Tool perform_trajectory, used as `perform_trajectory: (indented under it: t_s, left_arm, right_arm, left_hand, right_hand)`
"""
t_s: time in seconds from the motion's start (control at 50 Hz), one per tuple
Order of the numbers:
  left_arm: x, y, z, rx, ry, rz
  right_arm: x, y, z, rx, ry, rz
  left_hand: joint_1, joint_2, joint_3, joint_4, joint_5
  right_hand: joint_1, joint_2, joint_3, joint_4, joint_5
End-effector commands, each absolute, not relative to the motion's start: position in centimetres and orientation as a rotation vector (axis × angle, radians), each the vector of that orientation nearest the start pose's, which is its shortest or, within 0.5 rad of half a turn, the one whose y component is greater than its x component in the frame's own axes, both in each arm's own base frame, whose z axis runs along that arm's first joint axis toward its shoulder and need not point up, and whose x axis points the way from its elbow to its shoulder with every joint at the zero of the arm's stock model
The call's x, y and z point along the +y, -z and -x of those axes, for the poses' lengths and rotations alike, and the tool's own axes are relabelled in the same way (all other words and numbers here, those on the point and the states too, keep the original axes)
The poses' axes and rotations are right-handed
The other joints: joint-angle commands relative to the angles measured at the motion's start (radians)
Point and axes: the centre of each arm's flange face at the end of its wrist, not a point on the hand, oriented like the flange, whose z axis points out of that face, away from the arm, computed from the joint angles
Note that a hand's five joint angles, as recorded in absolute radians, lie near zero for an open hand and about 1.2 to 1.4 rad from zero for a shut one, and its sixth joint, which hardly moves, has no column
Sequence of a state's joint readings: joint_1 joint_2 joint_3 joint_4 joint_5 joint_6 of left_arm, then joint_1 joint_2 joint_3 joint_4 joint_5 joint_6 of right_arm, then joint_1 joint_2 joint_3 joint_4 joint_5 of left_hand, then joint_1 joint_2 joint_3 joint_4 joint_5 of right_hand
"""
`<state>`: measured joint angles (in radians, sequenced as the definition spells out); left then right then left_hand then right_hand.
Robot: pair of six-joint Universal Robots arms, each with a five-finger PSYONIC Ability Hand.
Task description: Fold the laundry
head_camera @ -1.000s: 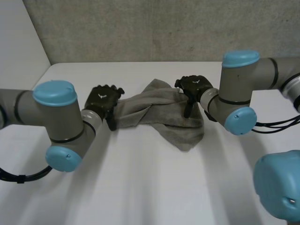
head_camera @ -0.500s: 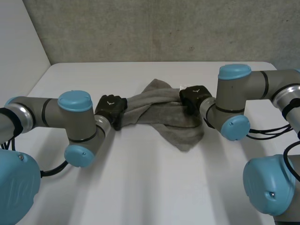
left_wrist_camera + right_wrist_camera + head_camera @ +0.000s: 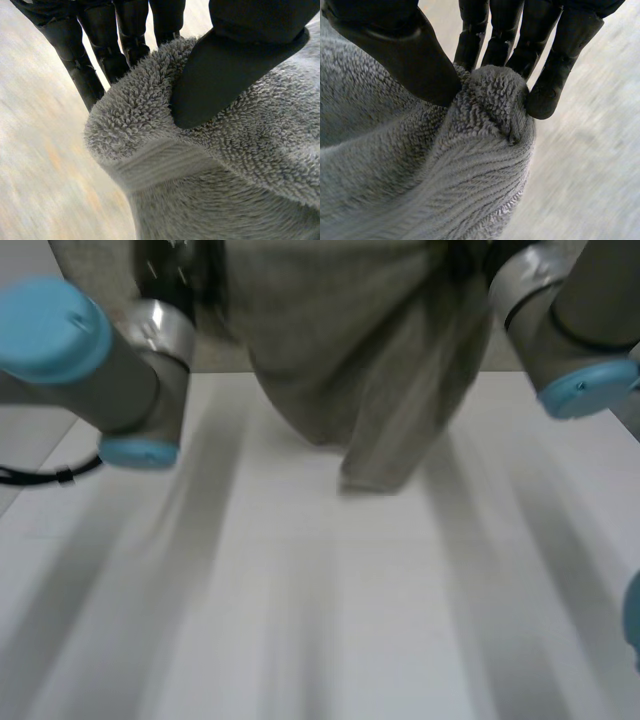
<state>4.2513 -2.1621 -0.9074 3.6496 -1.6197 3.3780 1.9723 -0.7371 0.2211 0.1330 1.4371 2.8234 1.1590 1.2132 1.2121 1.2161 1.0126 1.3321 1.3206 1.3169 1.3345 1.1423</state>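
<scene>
**While both hands pinch it, towel (image 3: 340,350) hangs over table (image 3: 300,620)**

Where the left wrist view shows it, the left hand (image 3: 225,65) presses its thumb into the towel's looped pile beside a woven band, clamping a bunched edge against the fingers (image 3: 100,55) behind. The right hand (image 3: 395,45) likewise grips a rolled fold between thumb and fingers (image 3: 560,60). Seen from the head view, the grey towel droops between the left arm (image 3: 110,370) and the right arm (image 3: 570,330), its lowest end tapering towards the white table. Contact with the table cannot be confirmed.

A white table (image 3: 330,640) lies beneath the hanging grey towel (image 3: 340,350)
</scene>
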Motion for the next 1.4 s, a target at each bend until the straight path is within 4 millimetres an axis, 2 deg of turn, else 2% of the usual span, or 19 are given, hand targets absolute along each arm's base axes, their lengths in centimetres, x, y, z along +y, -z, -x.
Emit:
perform_trajectory:
  t_s: [0.02, 0.08, 0.1, 0.12, 0.14, 0.16, 0.18, 0.2, 0.22, 0.24, 0.28, 0.32, 0.44, 0.48, 0.54, 0.64, 0.78, 0.96, 1.4]
  left_arm:
    - [-33.8, -39.8, 30.8, 1.387, 3.034, -0.380]
    - [-33.8, -38.4, 30.5, 1.467, 2.981, -0.412]
    - [-33.7, -36.6, 30.4, 1.568, 2.913, -0.451]
    - [-33.4, -34.6, 30.1, 1.674, 2.837, -0.497]
    - [-33.4, -34.6, 30.1, 1.675, 2.836, -0.497]
    - [-33.0, -32.1, 29.9, 1.793, 2.742, -0.550]
    - [-32.4, -29.3, 29.5, 1.917, 2.635, -0.601]
    - [-32.4, -29.3, 29.5, 1.918, 2.634, -0.601]
    - [-31.9, -26.6, 28.8, 2.026, 2.524, -0.635]
    - [-31.9, -26.6, 28.8, 2.027, 2.523, -0.635]
    - [-30.5, -21.9, 27.1, 2.204, 2.317, -0.681]
    - [-29.5, -20.3, 26.4, 2.258, 2.242, -0.703]
    - [-25.7, -17.0, 24.8, 2.366, 2.052, -0.827]
    - [-25.1, -16.8, 24.5, 2.365, 2.038, -0.850]
    - [-24.3, -17.4, 23.9, 2.338, 2.040, -0.869]
    - [-23.2, -18.8, 23.2, 2.285, 2.087, -0.871]
    - [-21.2, -20.7, 22.6, 2.223, 2.164, -0.860]
    - [-20.5, -22.0, 22.3, 2.168, 2.222, -0.842]
    - [-20.8, -21.7, 22.2, 2.179, 2.206, -0.836]
  right_arm:
    - [-36.7, -39.3, -31.3, 1.515, 2.434, 0.733]
    - [-35.4, -35.1, -31.1, 1.757, 2.231, 0.911]
    - [-34.4, -32.8, -31.0, 1.865, 2.119, 1.040]
    - [-34.4, -32.7, -31.0, 1.866, 2.118, 1.041]
    - [-33.2, -30.0, -30.9, 1.958, 1.990, 1.194]
    - [-32.0, -27.7, -30.3, 2.036, 1.870, 1.327]
    - [-32.0, -27.7, -30.3, 2.036, 1.868, 1.329]
    - [-30.7, -25.4, -29.6, 2.103, 1.746, 1.436]
    - [-29.3, -23.4, -29.0, 2.142, 1.638, 1.521]
    - [-29.3, -23.3, -29.0, 2.143, 1.637, 1.521]
    - [-27.9, -21.4, -28.4, 2.173, 1.534, 1.596]
    - [-24.8, -17.7, -27.4, 2.218, 1.308, 1.706]
    - [-21.9, -16.3, -26.2, 2.217, 1.171, 1.799]
    - [-21.6, -18.1, -26.1, 2.186, 1.253, 1.764]
    - [-22.0, -20.3, -26.4, 2.148, 1.391, 1.665]
    - [-24.9, -23.1, -26.1, 2.150, 1.624, 1.331]
    - [-27.4, -24.0, -24.3, 2.227, 1.629, 0.964]
    - [-28.6, -21.4, -24.4, 2.277, 1.500, 0.914]
    - [-26.4, -15.4, -23.3, 2.438, 1.198, 0.970]
  left_hand:
    - [0.237, 0.183, 0.184, 0.180, 0.209]
    - [0.237, 0.183, 0.184, 0.180, 0.209]
    - [0.237, 0.183, 0.184, 0.180, 0.209]
    - [0.237, 0.183, 0.184, 0.180, 0.209]
    - [0.237, 0.183, 0.184, 0.180, 0.209]
    - [0.237, 0.183, 0.184, 0.180, 0.209]
    - [0.237, 0.183, 0.184, 0.180, 0.209]
    - [0.237, 0.183, 0.184, 0.180, 0.209]
    - [0.237, 0.183, 0.184, 0.180, 0.209]
    - [0.237, 0.183, 0.184, 0.180, 0.209]
    - [0.237, 0.183, 0.184, 0.180, 0.209]
    - [0.237, 0.183, 0.184, 0.180, 0.209]
    - [0.237, 0.183, 0.184, 0.180, 0.209]
    - [0.237, 0.183, 0.184, 0.180, 0.209]
    - [0.237, 0.183, 0.184, 0.180, 0.209]
    - [0.237, 0.183, 0.184, 0.180, 0.209]
    - [0.237, 0.183, 0.184, 0.180, 0.209]
    - [0.237, 0.183, 0.184, 0.180, 0.209]
    - [0.237, 0.183, 0.184, 0.180, 0.209]
  right_hand:
    - [0.064, 0.076, 0.079, 0.062, 0.079]
    - [0.064, 0.076, 0.079, 0.062, 0.079]
    - [0.064, 0.076, 0.079, 0.062, 0.079]
    - [0.064, 0.076, 0.079, 0.062, 0.079]
    - [0.064, 0.076, 0.079, 0.062, 0.079]
    - [0.064, 0.076, 0.079, 0.062, 0.079]
    - [0.064, 0.076, 0.079, 0.062, 0.079]
    - [0.064, 0.076, 0.079, 0.062, 0.079]
    - [0.064, 0.076, 0.079, 0.062, 0.079]
    - [0.064, 0.076, 0.079, 0.062, 0.079]
    - [0.064, 0.076, 0.079, 0.062, 0.079]
    - [0.064, 0.076, 0.079, 0.062, 0.079]
    - [-0.634, -0.622, -0.618, -0.636, -0.618]
    - [-0.976, -0.964, -0.960, -0.978, -0.960]
    - [-1.106, -1.094, -1.090, -1.108, -1.090]
    - [-1.138, -1.127, -1.123, -1.141, -1.123]
    - [-1.124, -1.112, -1.109, -1.126, -1.109]
    - [-1.092, -1.080, -1.076, -1.094, -1.076]
    - [-1.062, -1.051, -1.047, -1.065, -1.047]
